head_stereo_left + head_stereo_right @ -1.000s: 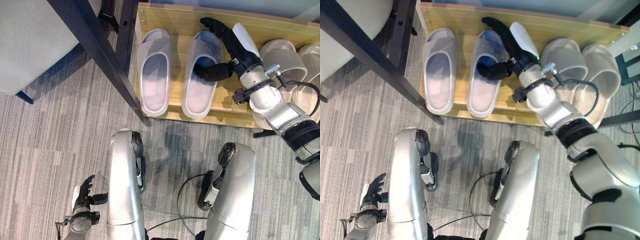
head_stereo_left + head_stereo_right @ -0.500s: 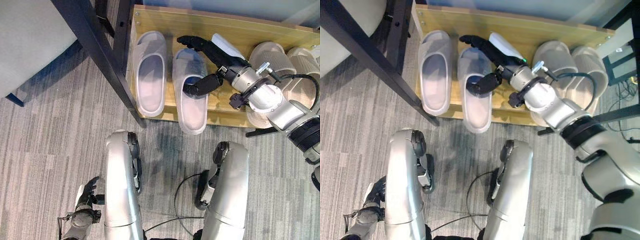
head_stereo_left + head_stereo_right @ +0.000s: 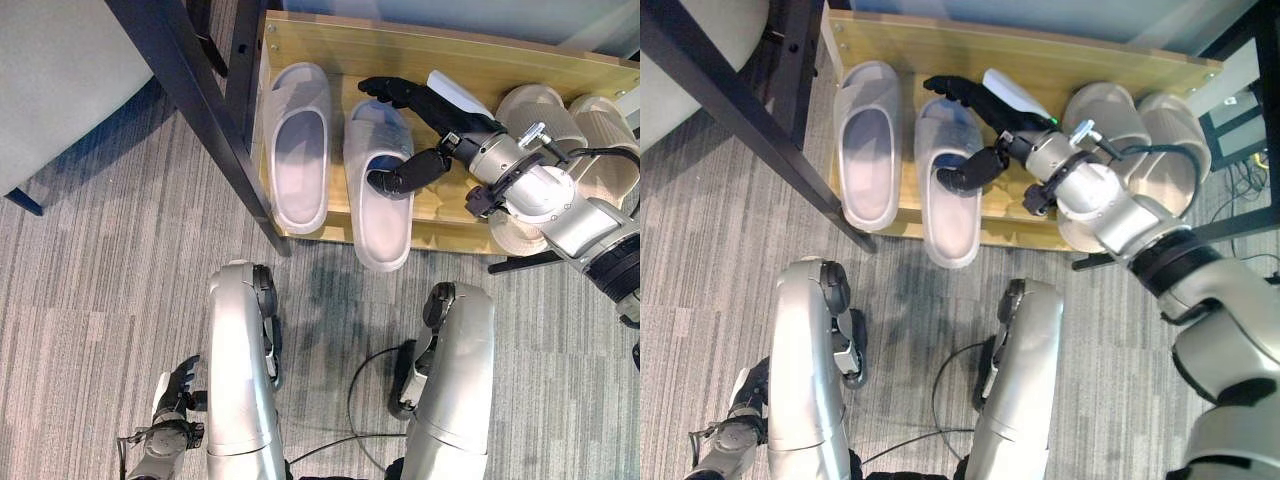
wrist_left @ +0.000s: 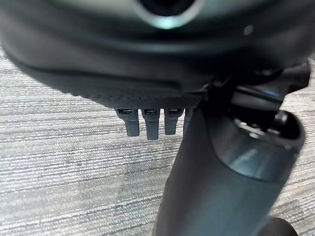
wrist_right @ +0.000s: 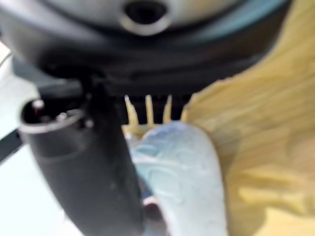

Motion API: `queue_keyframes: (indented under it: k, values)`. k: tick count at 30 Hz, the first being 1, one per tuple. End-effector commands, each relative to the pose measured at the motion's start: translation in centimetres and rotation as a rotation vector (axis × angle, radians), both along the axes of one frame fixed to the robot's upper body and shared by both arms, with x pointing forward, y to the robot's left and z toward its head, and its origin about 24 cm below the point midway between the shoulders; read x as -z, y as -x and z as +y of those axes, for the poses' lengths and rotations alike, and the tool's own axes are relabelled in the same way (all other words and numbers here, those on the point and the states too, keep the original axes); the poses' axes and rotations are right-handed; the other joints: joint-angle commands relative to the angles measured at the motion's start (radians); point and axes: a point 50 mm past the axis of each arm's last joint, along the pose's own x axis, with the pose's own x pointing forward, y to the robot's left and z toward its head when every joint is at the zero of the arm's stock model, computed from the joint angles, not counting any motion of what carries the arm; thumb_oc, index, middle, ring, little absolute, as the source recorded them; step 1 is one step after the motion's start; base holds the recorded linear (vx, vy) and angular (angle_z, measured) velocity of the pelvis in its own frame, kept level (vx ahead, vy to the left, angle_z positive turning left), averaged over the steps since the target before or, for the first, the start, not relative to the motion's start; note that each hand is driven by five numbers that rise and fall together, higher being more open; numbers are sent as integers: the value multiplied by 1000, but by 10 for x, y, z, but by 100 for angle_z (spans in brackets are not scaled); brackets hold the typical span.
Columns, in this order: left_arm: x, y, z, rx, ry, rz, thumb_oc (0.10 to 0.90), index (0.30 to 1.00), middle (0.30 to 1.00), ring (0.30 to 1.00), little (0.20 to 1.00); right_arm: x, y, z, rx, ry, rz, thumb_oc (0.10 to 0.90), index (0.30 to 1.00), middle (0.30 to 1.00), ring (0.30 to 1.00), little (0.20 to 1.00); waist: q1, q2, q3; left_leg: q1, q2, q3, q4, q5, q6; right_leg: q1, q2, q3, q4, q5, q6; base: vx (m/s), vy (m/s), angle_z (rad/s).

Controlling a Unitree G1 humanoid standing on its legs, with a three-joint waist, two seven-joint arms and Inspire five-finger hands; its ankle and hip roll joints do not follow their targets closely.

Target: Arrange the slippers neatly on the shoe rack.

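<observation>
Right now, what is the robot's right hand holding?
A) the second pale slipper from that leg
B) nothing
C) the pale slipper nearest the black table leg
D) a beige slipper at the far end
A: the right hand has its fingers over the toe and thumb inside the second pale slipper, whose heel overhangs the shoe rack.

The right hand [image 3: 425,125] now grips the slipper [image 3: 378,190], dragged leftward, heel overhanging the rack [image 3: 440,222] edge.

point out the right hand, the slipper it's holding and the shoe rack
right hand [image 3: 440,115], left eye view, back of the hand
slipper [image 3: 380,225], left eye view, footbed near the heel
shoe rack [image 3: 350,45], left eye view, back board
</observation>
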Motion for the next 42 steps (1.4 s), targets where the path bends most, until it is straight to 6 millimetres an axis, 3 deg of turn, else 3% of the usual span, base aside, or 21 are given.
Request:
queue_keyframes:
  k: [1,18,24,33,42]
  values:
    - [7,18,1,20,-29,50,800,900,900,900,900,-77,24,-2,-54,-87,-263,800,900,900,900,900,53,13,-23,118,-11,-150,-38,-148,35,-10,8,92,-40,37,-163,0,0,0]
    - [8,27,12,43,-79,95,800,900,900,900,900,-109,2,8,108,-110,-415,800,900,900,900,900,89,23,-23,118,-18,-153,-59,-148,41,-10,7,87,-66,55,-161,1,12,0]
    - [8,27,13,38,-81,103,800,900,900,900,900,-118,-1,16,122,-133,-442,800,900,900,900,900,101,11,-23,118,-19,-145,-61,-154,42,-10,9,88,-79,70,-151,4,6,0]
    - [12,33,10,48,-66,131,800,900,900,900,900,-120,-2,22,110,-167,-437,800,900,900,900,900,99,1,-23,118,-18,-139,-54,-160,39,-10,12,101,-67,68,-153,2,3,0]
    - [14,30,5,80,-36,142,800,900,900,900,900,-119,-6,31,98,-176,-417,800,900,900,900,900,99,13,-23,118,-21,-139,-39,-165,41,-10,12,96,-52,59,-158,0,3,0]
